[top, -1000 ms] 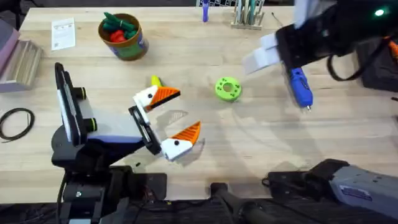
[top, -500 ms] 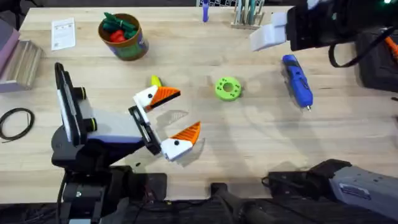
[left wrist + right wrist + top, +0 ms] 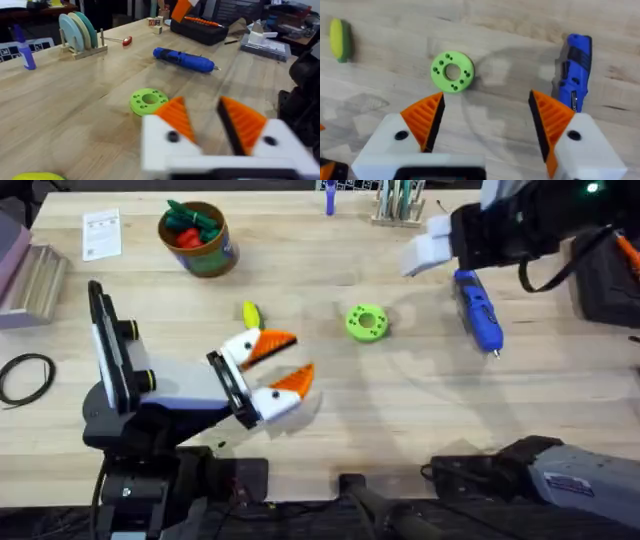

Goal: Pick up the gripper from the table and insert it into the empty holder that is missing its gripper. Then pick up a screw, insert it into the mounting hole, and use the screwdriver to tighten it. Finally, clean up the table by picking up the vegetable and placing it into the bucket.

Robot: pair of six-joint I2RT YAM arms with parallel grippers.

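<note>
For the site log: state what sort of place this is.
Likely a robotics lab or workshop: a wooden workbench holds a blue electric screwdriver and a green disc, with a black tool case and cluttered benches behind.

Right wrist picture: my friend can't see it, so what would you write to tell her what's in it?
An open tool with orange ribbed pads hangs over a wooden table. A blue screwdriver lies near one pad, with a green holed disc and a small yellow vegetable farther off.

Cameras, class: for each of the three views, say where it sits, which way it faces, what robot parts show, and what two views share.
Overhead: above the bases, looking down; both arms show.
Left wrist: low, looking across the table; left gripper in front.
Right wrist: looking down; right gripper open.
Both wrist views share the green disc and the blue screwdriver.
</note>
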